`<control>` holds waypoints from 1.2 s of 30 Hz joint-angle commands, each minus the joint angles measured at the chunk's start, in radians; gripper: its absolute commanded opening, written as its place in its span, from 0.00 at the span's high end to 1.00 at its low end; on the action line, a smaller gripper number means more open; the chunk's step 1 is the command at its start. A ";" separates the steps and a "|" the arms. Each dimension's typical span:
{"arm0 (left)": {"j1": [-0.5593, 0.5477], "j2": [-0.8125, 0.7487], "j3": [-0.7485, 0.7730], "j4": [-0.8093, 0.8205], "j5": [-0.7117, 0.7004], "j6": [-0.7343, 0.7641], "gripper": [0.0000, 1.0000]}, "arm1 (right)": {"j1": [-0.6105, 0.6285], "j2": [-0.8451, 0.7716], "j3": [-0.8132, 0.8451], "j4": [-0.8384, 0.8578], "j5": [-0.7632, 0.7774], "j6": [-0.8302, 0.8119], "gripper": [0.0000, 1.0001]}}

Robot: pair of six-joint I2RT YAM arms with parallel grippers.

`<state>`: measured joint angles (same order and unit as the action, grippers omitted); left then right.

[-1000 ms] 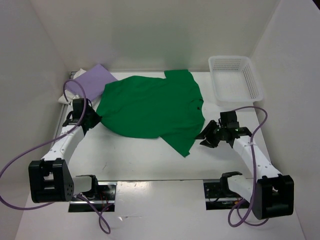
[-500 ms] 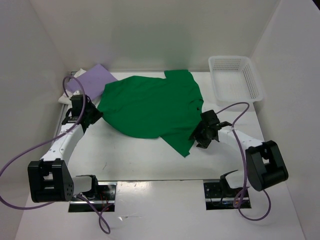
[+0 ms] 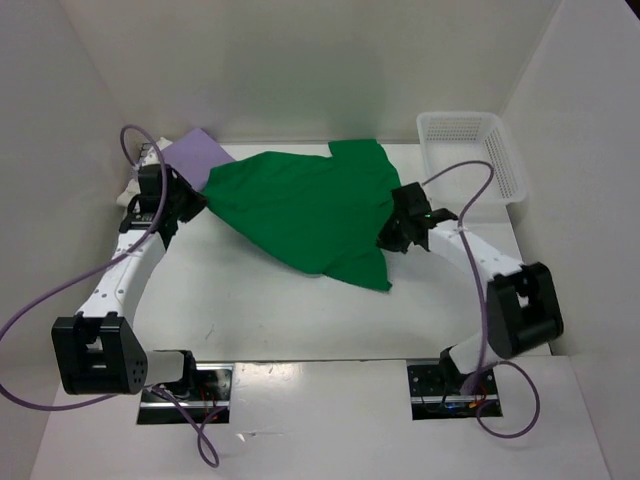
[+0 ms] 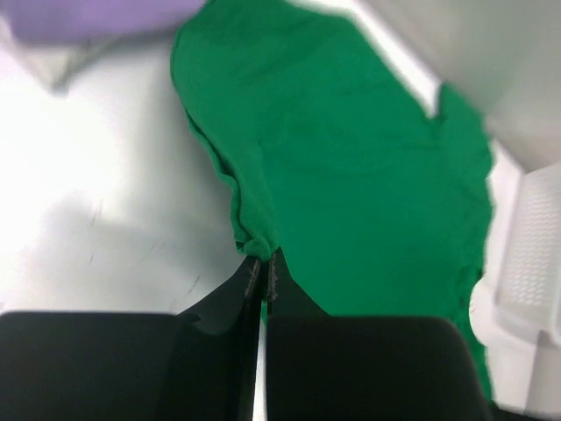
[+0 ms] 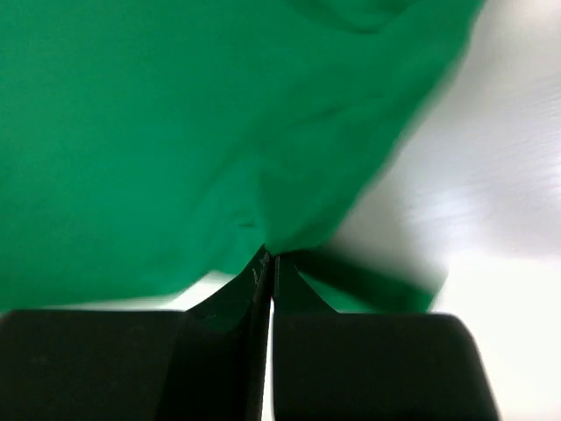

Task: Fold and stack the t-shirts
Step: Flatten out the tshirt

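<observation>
The bright green t-shirt (image 3: pixel 300 205) lies mostly on the middle of the table, its sides held by both grippers, its lower corner drooping toward the front (image 3: pixel 375 280). My left gripper (image 3: pixel 190 200) is shut on its left edge, where bunched green cloth (image 4: pixel 254 241) sits at the fingertips. My right gripper (image 3: pixel 393 225) is shut on the right edge of the green t-shirt (image 5: pixel 175 132). The pale lilac t-shirt (image 3: pixel 190 155) lies folded at the back left, over a white t-shirt (image 3: pixel 130 192) of which only an edge shows.
A white plastic lattice basket (image 3: pixel 470 160) stands at the back right, just behind the right arm. White walls close in the table on the left, back and right. Purple cables loop off both arms.
My right gripper moved left and back from the bare table and closed on the shirt's right edge. The left gripper rose and moved back with its edge; the shirt still lies mostly on the table.
</observation>
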<state>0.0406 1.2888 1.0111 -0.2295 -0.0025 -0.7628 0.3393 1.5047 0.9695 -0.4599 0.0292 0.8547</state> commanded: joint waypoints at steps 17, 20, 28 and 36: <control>0.054 0.014 0.159 0.038 -0.077 0.080 0.99 | -0.235 -0.451 -0.189 -0.139 -0.270 -0.140 1.00; 0.054 0.056 0.135 0.059 -0.086 0.089 0.99 | -0.247 -0.281 -0.174 -0.001 -0.240 -0.126 1.00; 0.054 0.228 0.224 0.081 -0.074 0.089 0.99 | -0.303 0.221 0.142 0.084 -0.153 -0.194 1.00; 0.054 0.267 0.158 0.124 -0.074 0.099 0.99 | -0.279 0.258 0.227 0.049 -0.097 -0.212 0.59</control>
<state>0.0898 1.5501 1.1732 -0.1787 -0.0582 -0.6994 0.0608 1.7901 1.1393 -0.4438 -0.1246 0.6819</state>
